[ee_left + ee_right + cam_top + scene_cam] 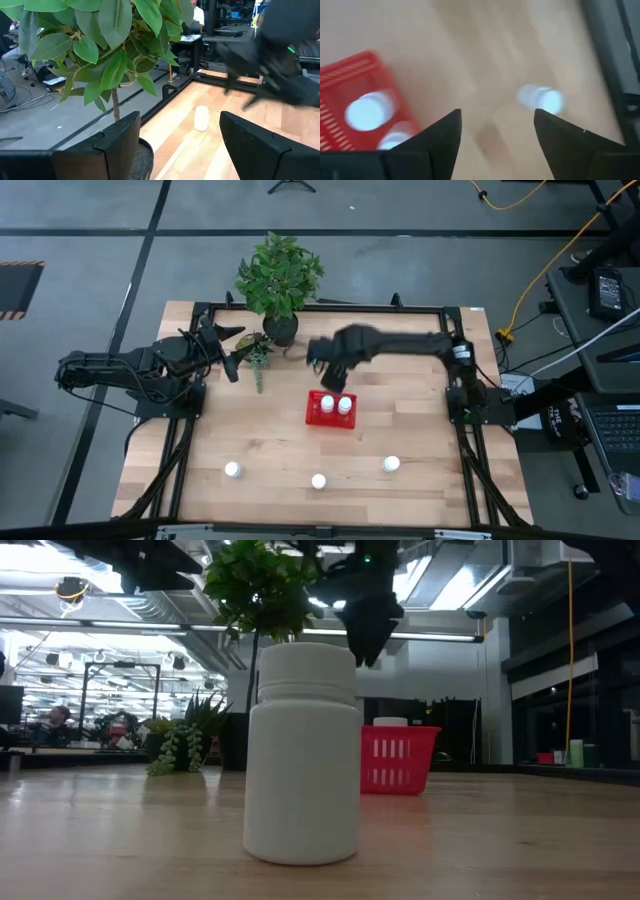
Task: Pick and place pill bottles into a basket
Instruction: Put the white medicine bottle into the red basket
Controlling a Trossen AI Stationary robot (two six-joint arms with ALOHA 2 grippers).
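Note:
The red basket point(313, 418) stands at mid-table and holds two white pill bottles point(326, 404) point(345, 407); it also shows in the low view point(398, 758) and the right wrist view point(350, 80). Three bottles stand on the near part of the table point(232, 470) point(318, 481) point(391, 465). Another bottle point(540, 98) rests on the wood near the far frame, also in the left wrist view point(201, 118); my right arm hides it in the high view. My right gripper point(332, 383) point(497, 135) hangs open and empty above the table, just beyond the basket's far side. My left gripper point(232, 355) point(180, 145) waits open by the plant pot.
A leafy plant in a dark pot point(279, 328) stands at the far edge, with a small trailing plant point(258, 356) beside it. A black frame point(420, 308) runs round the table. Bare wood lies left and right of the basket.

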